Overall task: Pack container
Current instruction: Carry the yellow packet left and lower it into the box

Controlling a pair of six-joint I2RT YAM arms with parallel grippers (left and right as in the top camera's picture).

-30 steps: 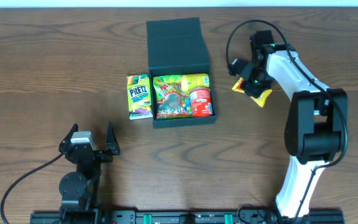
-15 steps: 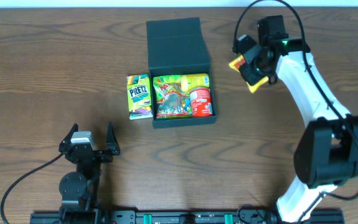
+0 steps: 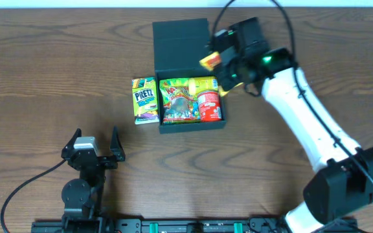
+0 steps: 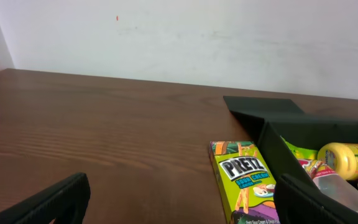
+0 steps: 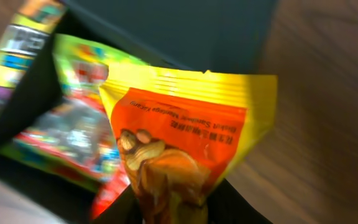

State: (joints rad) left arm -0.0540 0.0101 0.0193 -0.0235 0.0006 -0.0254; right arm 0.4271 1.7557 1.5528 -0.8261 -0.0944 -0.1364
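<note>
The dark teal-black container (image 3: 162, 97) stands at the table's middle back, its flap lid (image 3: 182, 44) laid open behind it. Several snack packs (image 3: 190, 98) lie inside. My right gripper (image 3: 220, 66) is shut on a yellow-orange snack bag (image 3: 210, 60) and holds it over the container's right back corner. In the right wrist view the bag (image 5: 179, 143) fills the middle with the container (image 5: 36, 93) below it. My left gripper (image 3: 96, 150) is open and empty at the front left, its jaws (image 4: 179, 199) facing the table's back, left of the container (image 4: 328, 134).
A yellow-green Pretz box (image 3: 145, 100) lies on the table against the container's left wall; it also shows in the left wrist view (image 4: 246, 182). The brown wooden table (image 3: 44, 77) spreads to both sides.
My right arm has swung left from the table's right side, carrying the yellow-orange bag to above the container's right back corner. The left arm has not moved.
</note>
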